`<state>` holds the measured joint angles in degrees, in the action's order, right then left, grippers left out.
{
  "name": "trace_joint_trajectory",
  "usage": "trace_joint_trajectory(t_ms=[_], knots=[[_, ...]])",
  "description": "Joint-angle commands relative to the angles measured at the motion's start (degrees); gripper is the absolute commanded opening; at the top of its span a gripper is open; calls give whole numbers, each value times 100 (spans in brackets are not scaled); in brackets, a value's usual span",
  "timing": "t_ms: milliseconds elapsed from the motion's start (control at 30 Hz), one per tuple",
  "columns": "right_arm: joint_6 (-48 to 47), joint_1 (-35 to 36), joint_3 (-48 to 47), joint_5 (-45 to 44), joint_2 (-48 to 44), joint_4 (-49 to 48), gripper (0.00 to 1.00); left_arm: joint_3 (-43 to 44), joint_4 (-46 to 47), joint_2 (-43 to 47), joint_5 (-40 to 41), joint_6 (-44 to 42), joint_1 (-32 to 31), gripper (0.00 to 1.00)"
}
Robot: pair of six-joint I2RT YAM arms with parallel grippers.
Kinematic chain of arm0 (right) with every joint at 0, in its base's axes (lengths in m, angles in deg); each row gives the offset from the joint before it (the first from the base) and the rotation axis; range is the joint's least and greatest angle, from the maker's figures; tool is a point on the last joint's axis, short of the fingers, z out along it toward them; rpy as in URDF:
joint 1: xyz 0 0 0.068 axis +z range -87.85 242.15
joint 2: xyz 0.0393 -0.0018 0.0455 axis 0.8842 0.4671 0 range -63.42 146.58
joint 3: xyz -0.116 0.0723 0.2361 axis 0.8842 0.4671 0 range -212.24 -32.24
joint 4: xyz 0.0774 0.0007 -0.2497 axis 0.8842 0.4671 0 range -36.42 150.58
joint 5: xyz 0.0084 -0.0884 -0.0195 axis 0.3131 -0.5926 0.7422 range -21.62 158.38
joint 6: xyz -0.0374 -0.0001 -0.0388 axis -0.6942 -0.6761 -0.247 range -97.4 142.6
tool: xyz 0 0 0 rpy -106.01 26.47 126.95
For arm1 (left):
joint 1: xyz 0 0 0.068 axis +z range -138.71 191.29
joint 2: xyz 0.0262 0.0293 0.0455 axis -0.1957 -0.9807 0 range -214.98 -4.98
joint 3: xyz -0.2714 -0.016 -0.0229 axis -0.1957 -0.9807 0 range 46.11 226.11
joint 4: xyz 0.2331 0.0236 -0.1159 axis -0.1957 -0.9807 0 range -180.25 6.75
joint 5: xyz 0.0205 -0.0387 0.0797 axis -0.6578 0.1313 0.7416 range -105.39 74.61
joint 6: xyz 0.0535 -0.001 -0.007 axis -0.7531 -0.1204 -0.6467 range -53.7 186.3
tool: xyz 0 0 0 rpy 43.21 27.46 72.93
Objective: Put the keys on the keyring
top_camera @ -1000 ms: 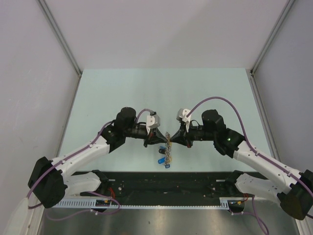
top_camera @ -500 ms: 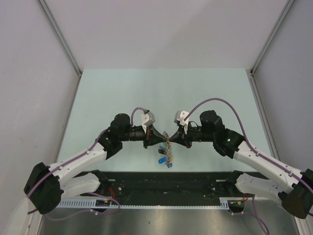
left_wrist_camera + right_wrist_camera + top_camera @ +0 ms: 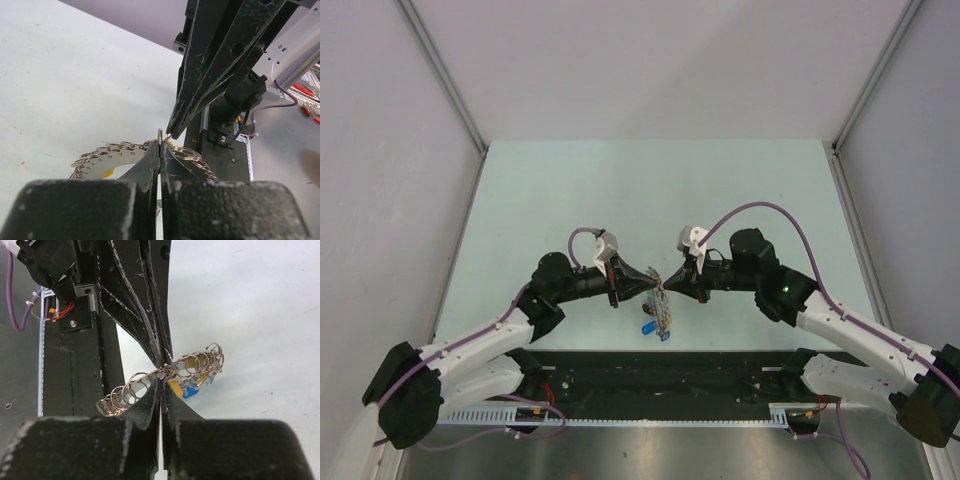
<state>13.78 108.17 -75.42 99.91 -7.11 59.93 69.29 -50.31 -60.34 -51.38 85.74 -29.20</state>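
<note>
Keyring point(image 3: 663, 303) is pinned right between the two arms, over the near middle of the pale green table point(image 3: 650, 190), just ahead of the black rail point(image 3: 660, 375) along the near edge. From the overhead cam it's almost edge-on, a thin bumpy line running toward the near side, so it's standing up rather than lying flat. Left gripper point(image 3: 160, 146) is clamped tight, fingers pressed together with no gap. It's nipping the ring at its rim, right where one of the small wire loops point(image 3: 160, 135) that fringe it pokes up above the tips. Right gripper point(image 3: 161, 388) is clenched the same way, jaws together on the rim from the opposite side, so the two sets of tips meet nearly nose to nose at the same spot. In each wrist cam the other arm's black fingers come down from the top of the shot and end right at the ring. The keys point(image 3: 186, 389) hang off the ring just past the grip. I can make out a yellow head and a blue one bunched together in the right wrist view, and from above a couple of blue ones show at the near end. Can't tell how many keys are on there in total, they're too small and clumped. Can't say either whether the bottom of the ring touches the table.
</note>
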Motion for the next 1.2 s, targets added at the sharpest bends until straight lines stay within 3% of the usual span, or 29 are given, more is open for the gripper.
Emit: trace_joint_trajectory(t_ms=[0, 300, 733, 1067, 1167], knots=[[188, 47, 46, 91, -59, -292, 0, 73, 994, 174, 83, 113, 6, 0], [240, 47, 64, -24, 11, -371, 11, 117, 994, 165, -75, 77, 6, 0], [302, 56, 73, -24, 38, -477, 18, 152, 950, 209, -92, 77, 6, 0], [346, 47, 64, 81, 20, -573, 17, 125, 950, 218, -110, 69, -20, 0], [346, 47, 64, 90, 11, -582, 8, 108, 950, 244, -75, 69, -29, 1]])
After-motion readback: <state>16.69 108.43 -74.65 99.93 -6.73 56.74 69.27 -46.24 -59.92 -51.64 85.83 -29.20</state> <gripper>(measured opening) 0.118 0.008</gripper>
